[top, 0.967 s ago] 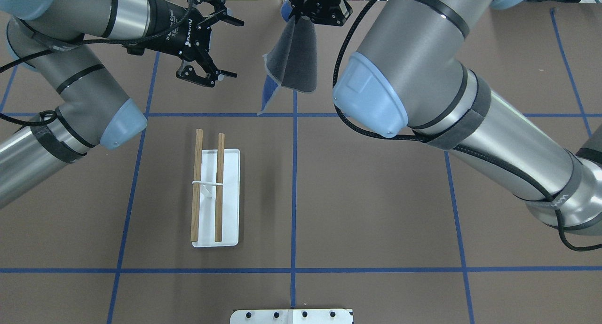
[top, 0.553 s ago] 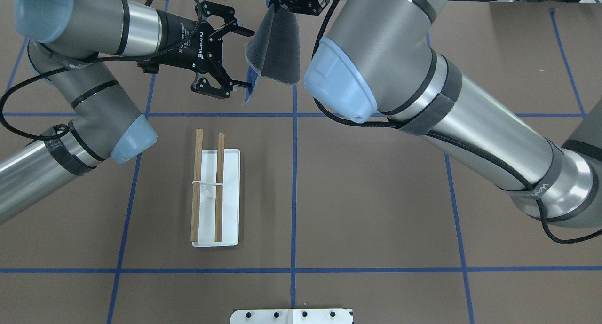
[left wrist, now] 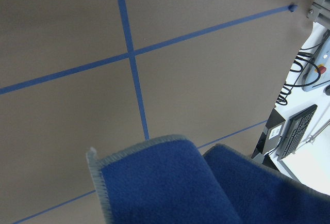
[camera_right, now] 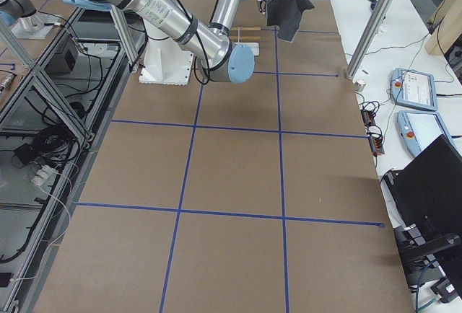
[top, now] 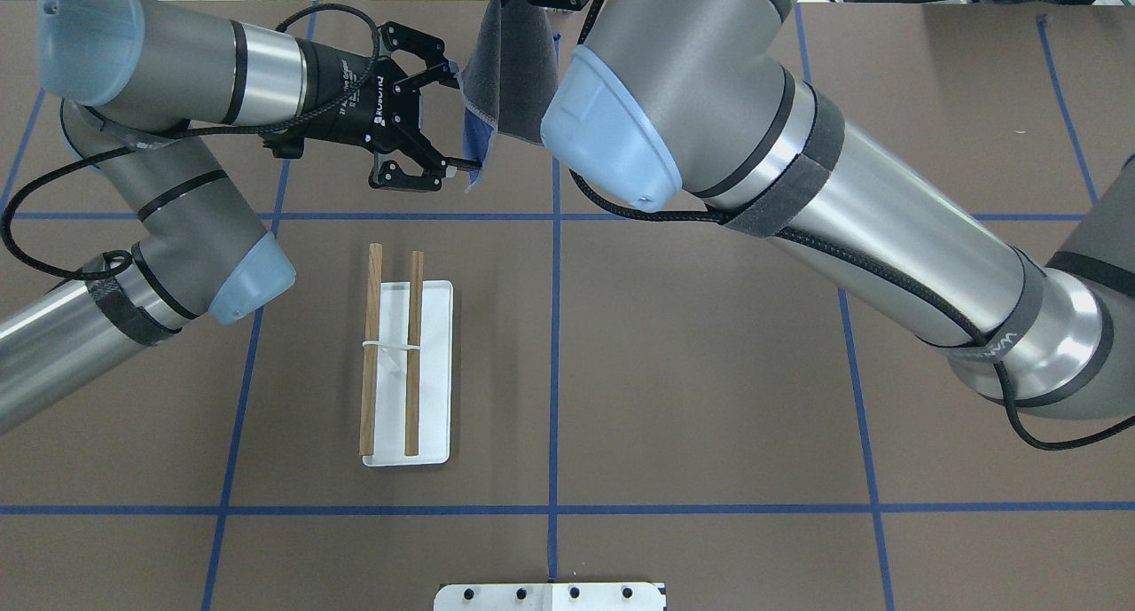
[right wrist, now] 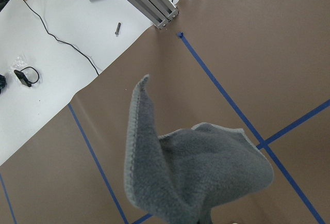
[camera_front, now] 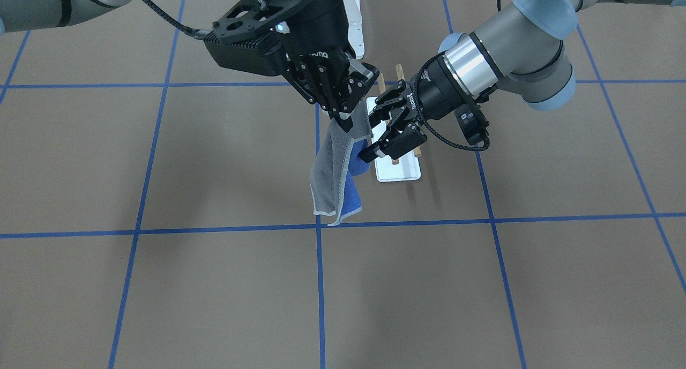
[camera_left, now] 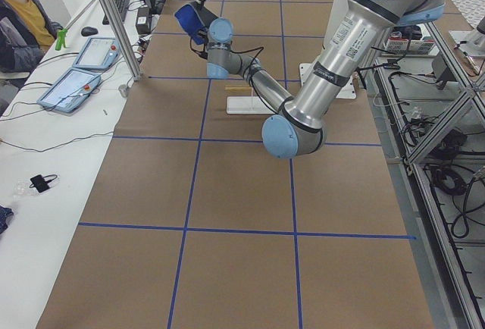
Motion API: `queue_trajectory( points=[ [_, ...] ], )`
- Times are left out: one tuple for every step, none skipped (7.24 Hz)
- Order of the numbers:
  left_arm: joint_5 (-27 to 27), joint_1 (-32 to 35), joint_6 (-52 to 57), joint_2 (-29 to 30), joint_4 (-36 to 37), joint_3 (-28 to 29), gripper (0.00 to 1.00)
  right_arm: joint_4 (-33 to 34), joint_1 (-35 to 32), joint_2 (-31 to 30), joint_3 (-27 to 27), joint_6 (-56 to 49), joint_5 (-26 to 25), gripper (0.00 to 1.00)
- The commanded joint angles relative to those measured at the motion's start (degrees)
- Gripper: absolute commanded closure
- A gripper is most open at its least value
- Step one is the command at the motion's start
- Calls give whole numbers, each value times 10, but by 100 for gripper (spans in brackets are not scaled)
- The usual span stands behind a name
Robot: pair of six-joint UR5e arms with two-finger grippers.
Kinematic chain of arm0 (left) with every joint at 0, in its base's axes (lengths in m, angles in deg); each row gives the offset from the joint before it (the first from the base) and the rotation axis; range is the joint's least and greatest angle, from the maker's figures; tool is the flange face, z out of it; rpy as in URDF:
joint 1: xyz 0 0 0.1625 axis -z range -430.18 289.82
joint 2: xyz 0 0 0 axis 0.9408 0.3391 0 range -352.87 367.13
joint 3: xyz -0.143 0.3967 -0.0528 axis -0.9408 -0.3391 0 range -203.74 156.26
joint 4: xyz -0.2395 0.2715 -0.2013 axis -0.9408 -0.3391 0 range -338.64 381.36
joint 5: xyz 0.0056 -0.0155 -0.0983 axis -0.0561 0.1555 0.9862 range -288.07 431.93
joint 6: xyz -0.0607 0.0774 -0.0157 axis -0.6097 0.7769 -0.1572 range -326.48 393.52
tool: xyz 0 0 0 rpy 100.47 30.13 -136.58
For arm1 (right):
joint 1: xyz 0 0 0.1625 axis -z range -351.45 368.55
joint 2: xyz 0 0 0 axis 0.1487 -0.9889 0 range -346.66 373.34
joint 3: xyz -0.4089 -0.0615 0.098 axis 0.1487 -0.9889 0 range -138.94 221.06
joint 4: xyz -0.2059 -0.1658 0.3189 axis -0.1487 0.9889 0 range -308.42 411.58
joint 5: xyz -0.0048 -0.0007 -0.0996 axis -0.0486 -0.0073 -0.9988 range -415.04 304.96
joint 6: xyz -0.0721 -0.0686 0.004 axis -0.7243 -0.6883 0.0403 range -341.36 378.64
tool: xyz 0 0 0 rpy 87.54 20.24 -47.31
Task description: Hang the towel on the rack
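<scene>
The towel (top: 514, 70) hangs in folds from my right gripper (camera_front: 343, 117), which is shut on its top edge above the far middle of the table. Its grey face shows in the right wrist view (right wrist: 196, 177) and its blue face in the left wrist view (left wrist: 170, 188). My left gripper (top: 465, 114) is open, level with the towel, with its jaws on either side of the towel's hanging blue edge (camera_front: 355, 168). The rack (top: 395, 363), two brown wooden rods over a white base plate (top: 436, 372), stands nearer the robot, below and left of both grippers.
A white bolted pedestal (top: 550, 596) sits at the near table edge. Blue tape lines (top: 554, 345) cross the brown table. An operator (camera_left: 23, 18) sits beside tablets on the white bench past the far edge.
My right gripper has carried the towel leftward and farther away. My left gripper has moved right to meet it, and the towel's blue edge now lies between its open jaws.
</scene>
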Motion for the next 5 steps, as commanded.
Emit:
queue_trajectory(
  points=[
    [0, 0, -7, -14, -33, -2, 100, 0, -1, 1, 0, 0, 0, 100],
    [0, 0, -3, -30, -70, 1, 100, 0, -1, 1, 0, 2, 0, 100],
    [0, 0, -3, -31, -75, 1, 100, -2, -2, 1, 1, 2, 0, 100],
    [0, 0, 5, -29, -76, 1, 100, -16, -2, -6, 3, 1, 1, 100],
    [-2, 0, 45, -27, -75, 4, 100, -24, -1, -28, 12, -4, 0, 1]
  ],
)
